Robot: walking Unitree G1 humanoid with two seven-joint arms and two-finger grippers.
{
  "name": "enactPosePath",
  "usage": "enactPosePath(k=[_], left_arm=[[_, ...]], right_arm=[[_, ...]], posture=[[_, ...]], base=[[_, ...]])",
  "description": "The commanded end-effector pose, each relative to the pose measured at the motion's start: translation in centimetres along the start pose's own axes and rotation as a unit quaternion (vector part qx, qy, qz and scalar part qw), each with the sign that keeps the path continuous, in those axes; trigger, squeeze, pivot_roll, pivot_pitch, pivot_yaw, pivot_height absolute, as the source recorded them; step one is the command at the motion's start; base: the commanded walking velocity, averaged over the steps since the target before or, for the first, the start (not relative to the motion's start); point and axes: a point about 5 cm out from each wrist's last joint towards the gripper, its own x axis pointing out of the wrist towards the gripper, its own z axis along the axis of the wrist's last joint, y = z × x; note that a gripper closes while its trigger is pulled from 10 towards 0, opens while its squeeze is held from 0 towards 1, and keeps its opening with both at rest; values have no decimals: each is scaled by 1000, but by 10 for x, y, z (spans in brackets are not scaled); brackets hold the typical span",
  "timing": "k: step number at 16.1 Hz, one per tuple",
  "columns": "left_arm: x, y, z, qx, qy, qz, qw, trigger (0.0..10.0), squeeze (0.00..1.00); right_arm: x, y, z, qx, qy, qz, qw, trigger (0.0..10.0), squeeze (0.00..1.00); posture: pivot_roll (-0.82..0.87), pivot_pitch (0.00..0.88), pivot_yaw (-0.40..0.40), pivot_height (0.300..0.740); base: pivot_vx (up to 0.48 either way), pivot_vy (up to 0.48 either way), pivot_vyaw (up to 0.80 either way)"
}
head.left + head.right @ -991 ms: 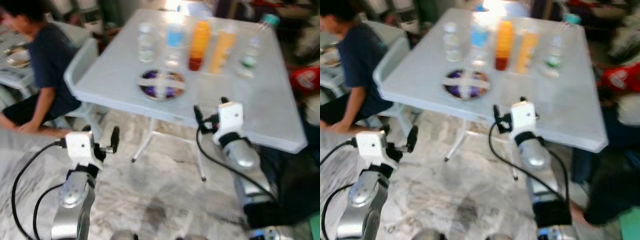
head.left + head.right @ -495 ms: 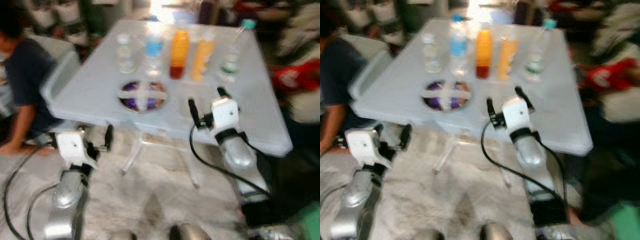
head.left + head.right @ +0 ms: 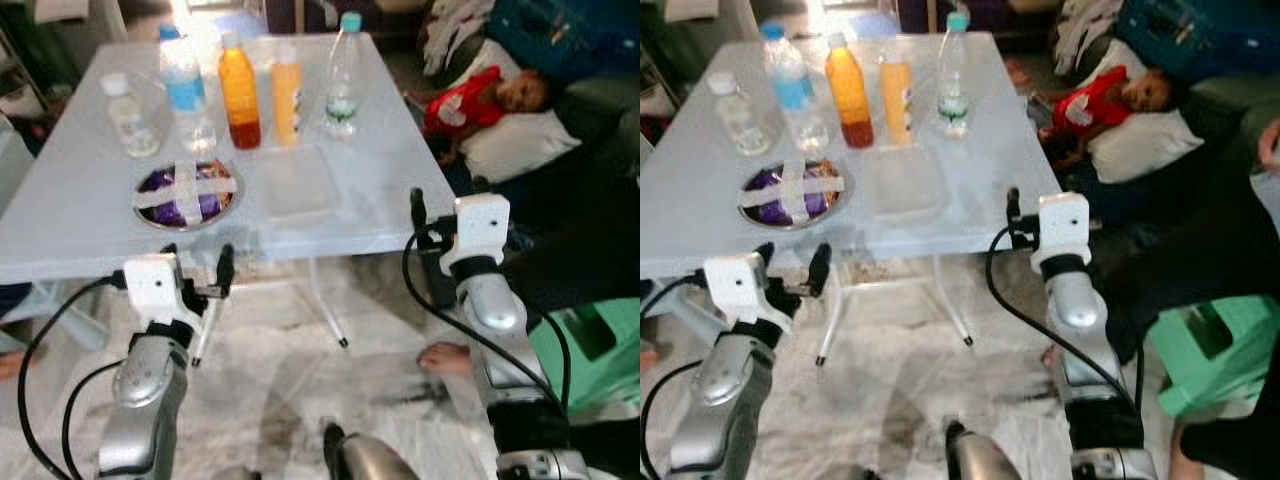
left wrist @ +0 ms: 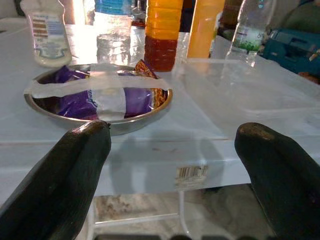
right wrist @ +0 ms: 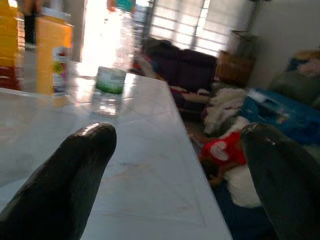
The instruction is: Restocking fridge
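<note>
Here the white folding table (image 3: 70,210) carries the stock — a small clear bottle (image 3: 128,115), a blue-labelled water bottle (image 3: 186,90), a dark orange juice bottle (image 3: 240,95), a lighter orange juice bottle (image 3: 287,98) and a green-labelled clear bottle (image 3: 343,85) in a row along its far side, with a taped metal bowl of purple packets (image 3: 187,193) and a clear plastic tray (image 3: 295,185) nearer the front edge. The left gripper (image 4: 172,172) hangs just below that front edge facing the bowl, fingers spread and empty, while the right gripper (image 5: 175,170) sits off the table's right corner, likewise released — nothing between its fingers. Beyond that corner a person in a red top (image 3: 470,100) lies on a white cushion, and a green stool (image 3: 590,345) stands on the marble floor (image 3: 300,380).
</note>
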Motion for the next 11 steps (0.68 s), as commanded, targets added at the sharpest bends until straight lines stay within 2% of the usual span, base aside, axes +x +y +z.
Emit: enactPosePath(k=[1, 7, 11], left_arm=[[-3, 3, -1, 8, 5, 5, 1000, 10000, 0], [-4, 16, 5, 23, -8, 23, 999, 10000, 0], [-4, 18, 8, 29, -11, 19, 999, 10000, 0]], right_arm=[[7, 6, 8, 11, -11, 18, 1000, 10000, 0], [-2, 9, 9, 32, -4, 33, 999, 10000, 0], [-5, 12, 8, 37, 5, 35, 999, 10000, 0]], posture=[[-60, 96, 26, 735], [-42, 94, 27, 735], [-41, 98, 34, 735]], base=[[0, 0, 0], [0, 0, 0], [284, 0, 0]])
